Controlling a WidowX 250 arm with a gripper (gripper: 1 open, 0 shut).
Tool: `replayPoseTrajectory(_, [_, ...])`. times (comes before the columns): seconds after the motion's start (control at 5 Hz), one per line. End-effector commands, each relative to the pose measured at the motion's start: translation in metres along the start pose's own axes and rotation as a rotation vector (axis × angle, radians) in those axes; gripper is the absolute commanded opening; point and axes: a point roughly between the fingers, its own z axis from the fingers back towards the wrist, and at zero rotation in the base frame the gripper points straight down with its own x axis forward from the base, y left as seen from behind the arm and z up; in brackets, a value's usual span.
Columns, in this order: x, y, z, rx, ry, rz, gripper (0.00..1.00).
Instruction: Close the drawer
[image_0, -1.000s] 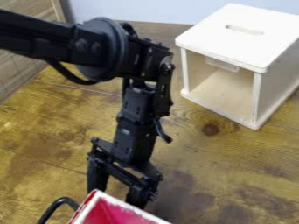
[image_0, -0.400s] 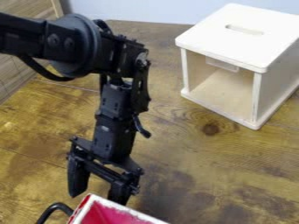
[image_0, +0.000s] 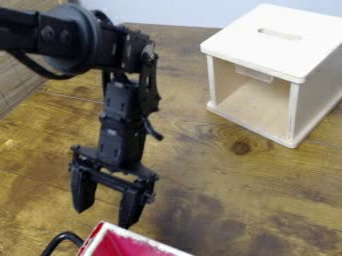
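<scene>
The drawer (image_0: 123, 242) shows only as a corner at the bottom edge: glossy red inside, thin white rim, with a black loop (image_0: 60, 243) at its left corner. My gripper (image_0: 107, 202) hangs from the black arm just above and behind that corner, pointing steeply down. It is open, its two black fingers (image_0: 132, 211) spread wide with nothing between them. They are apart from the drawer's rim.
A pale wooden cube box (image_0: 274, 68) with a slot in its top and an open front cavity stands at the back right. The wooden tabletop (image_0: 254, 185) stretches between it and the drawer. A wooden wall edge runs along the far left.
The arm and gripper have swung to the left and the wrist has rolled a little. The jaws stay spread wide. The drawer has shifted slightly left and the box has not moved.
</scene>
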Motion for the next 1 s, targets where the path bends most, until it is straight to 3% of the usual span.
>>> replayPoseTrajectory(0.0, [0.012, 0.013, 0.036, -0.021, -0.103, 0.026, 1.00])
replayPoseTrajectory(0.2, [0.029, 0.022, 0.066, -0.028, -0.167, 0.026, 1.00])
replayPoseTrajectory(0.4, [0.042, 0.040, 0.092, -0.043, -0.261, 0.010, 1.00])
replayPoseTrajectory(0.6, [0.050, 0.053, 0.105, -0.041, -0.314, -0.003, 1.00])
replayPoseTrajectory(0.8, [0.050, 0.041, 0.117, -0.053, -0.346, 0.027, 1.00])
